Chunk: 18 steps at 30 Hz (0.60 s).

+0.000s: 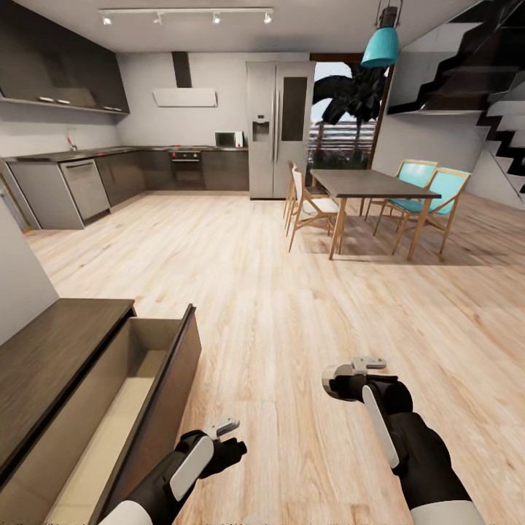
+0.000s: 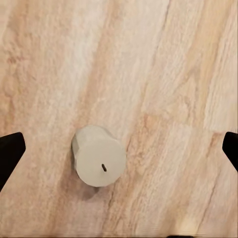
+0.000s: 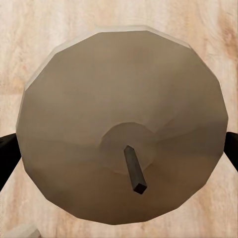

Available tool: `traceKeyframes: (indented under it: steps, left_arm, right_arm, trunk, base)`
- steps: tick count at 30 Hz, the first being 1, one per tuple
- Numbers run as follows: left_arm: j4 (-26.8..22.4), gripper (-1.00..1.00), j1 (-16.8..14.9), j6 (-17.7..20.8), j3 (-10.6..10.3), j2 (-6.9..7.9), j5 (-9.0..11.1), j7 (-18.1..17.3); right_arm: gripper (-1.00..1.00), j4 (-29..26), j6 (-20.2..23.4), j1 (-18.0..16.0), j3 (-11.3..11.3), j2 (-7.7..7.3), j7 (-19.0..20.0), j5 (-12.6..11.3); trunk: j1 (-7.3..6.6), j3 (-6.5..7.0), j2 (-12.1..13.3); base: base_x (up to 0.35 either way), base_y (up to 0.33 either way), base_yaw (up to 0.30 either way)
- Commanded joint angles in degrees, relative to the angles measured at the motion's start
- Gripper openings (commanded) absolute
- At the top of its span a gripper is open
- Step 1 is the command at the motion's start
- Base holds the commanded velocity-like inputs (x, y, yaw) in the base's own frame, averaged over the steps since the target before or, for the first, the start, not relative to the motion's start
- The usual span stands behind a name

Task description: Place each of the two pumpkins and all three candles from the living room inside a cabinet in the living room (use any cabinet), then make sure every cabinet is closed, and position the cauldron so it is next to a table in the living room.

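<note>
Meanwhile, a white candle [image 3: 124,124] is clasped between the right gripper's [image 1: 355,373] fingers, while another candle [image 2: 99,155] is seen on the wood floor [image 1: 292,306] beneath the left gripper's [image 1: 222,429] released fingers, beside the cabinet's [image 1: 58,350] open drawer [image 1: 117,408].

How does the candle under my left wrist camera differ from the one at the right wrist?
The small white candle in the left wrist view lies on the wood floor, clear of the dark fingertips on both sides. The big shaded grey-brown candle in the right wrist view spans the gap between fingertips. Both are round, with a dark wick.
</note>
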Motion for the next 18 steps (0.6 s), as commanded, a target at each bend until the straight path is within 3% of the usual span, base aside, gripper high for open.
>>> traceKeyframes:
  steps: [1, 8, 12, 13, 18]
  left_arm:
    - [0.23, 1.0, -0.04, 0.05, -0.24, 0.0, 0.65, 0.56]
    - [2.99, 1.0, 0.05, -0.11, -0.71, -0.11, 0.65, 0.55]
    - [3.89, 1.0, 0.1, -0.3, -0.72, -0.09, 0.65, 0.2]
    - [4.04, 1.0, 0.12, -0.37, -0.74, -0.08, 0.64, -1.19]
    - [6.12, 1.0, 0.14, -0.79, -0.99, -0.07, -0.15, -6.73]
  right_arm:
    - [-1.0, -0.04, 0.2, -0.03, 0.07, -0.01, -0.25, -0.49]
    - [-1.0, -1.12, 0.96, 0.19, 0.0, -0.02, 5.11, -0.66]
    - [-1.0, -3.43, 1.47, 1.21, 0.0, -0.02, 11.09, -0.65]
    - [-1.0, -4.25, 1.52, 1.6, 0.0, -0.02, 13.37, -0.59]
    - [-1.0, -4.89, 1.57, 1.96, 0.0, -0.02, 16.22, -0.41]
  trunk:
    - [0.21, -0.24, -0.44]
    - [1.75, -1.49, -3.25]
    - [2.63, -2.21, -4.85]
    - [2.85, -2.39, -5.25]
    - [3.95, -3.29, -7.26]
  base:
    - [0.0, 0.0, 0.0]
    - [0.0, 0.0, 0.0]
    - [0.0, 0.0, 0.0]
    - [0.0, 0.0, 0.0]
    - [0.0, 0.0, 0.0]
